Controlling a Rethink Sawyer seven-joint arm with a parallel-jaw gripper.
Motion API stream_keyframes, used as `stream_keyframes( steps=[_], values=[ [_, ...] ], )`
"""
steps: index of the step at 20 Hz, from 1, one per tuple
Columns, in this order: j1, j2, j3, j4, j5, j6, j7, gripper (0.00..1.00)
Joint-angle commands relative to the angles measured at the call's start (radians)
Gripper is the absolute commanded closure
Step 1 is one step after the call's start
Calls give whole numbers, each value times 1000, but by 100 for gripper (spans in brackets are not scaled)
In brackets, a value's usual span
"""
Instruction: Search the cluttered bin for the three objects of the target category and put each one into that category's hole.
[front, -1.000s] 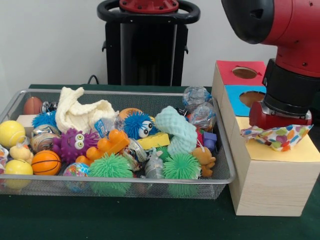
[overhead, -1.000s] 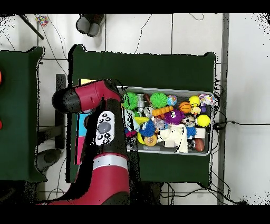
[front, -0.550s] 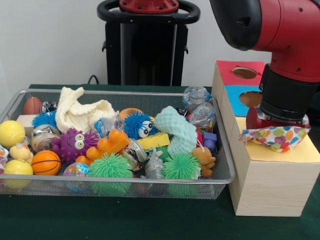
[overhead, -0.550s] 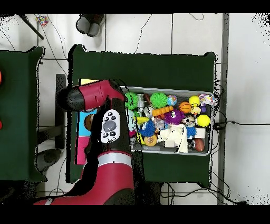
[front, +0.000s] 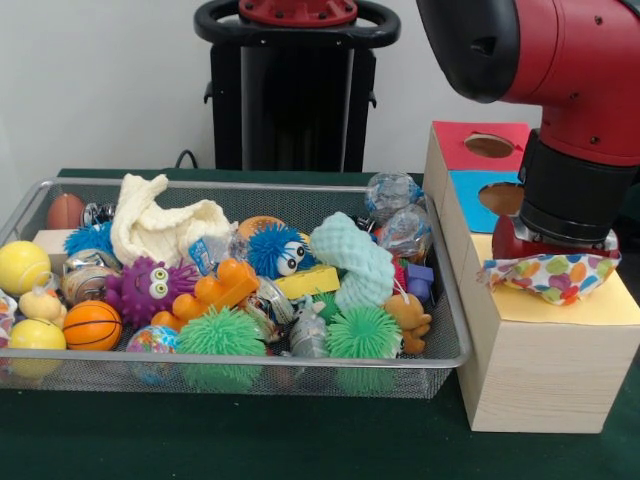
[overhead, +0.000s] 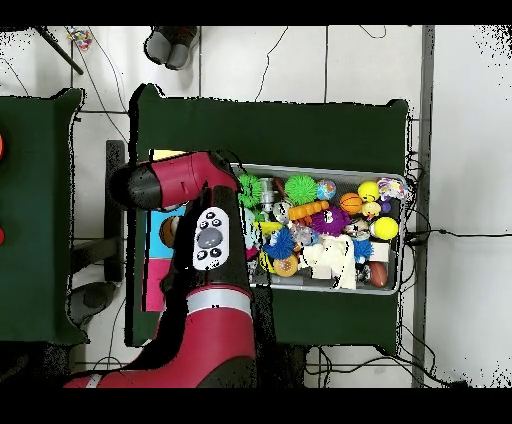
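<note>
The red and black arm (front: 560, 90) hangs over the wooden box (front: 540, 360), which serves as the landmark here. The box stands on the green worktop (front: 250, 440) and its top shows three panels: yellow (front: 600, 305) at the near end, blue (front: 475, 190) in the middle and red (front: 480, 135) at the far end, the blue and red ones each with a round hole. A spotted multicoloured cloth (front: 550, 275) lies bunched on the yellow panel, directly under the arm's end. The pincer itself is hidden by the arm's wrist and the cloth, so I cannot tell whether it is apart or together. Just beside the box, on its left in the front view, sits the wire bin (front: 445, 340), crowded with toys: a basketball (front: 92, 325), a purple monster (front: 150, 290), green spiky balls (front: 220, 335) and a cream knitted cloth (front: 160, 225).
</note>
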Motion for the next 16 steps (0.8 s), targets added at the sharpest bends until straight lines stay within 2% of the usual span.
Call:
stream_keyframes(
  steps=[1, 4, 5, 10, 16],
  values=[
    [-73, 220, 38, 100, -21, -142, 131, 100],
    [-76, 219, 40, 103, -14, -137, 131, 100],
    [-76, 218, 40, 103, -11, -132, 125, 0],
    [-65, 215, 27, 105, -5, -143, 139, 0],
    [-74, 221, 39, 96, 6, -131, 114, 0]
  ],
)
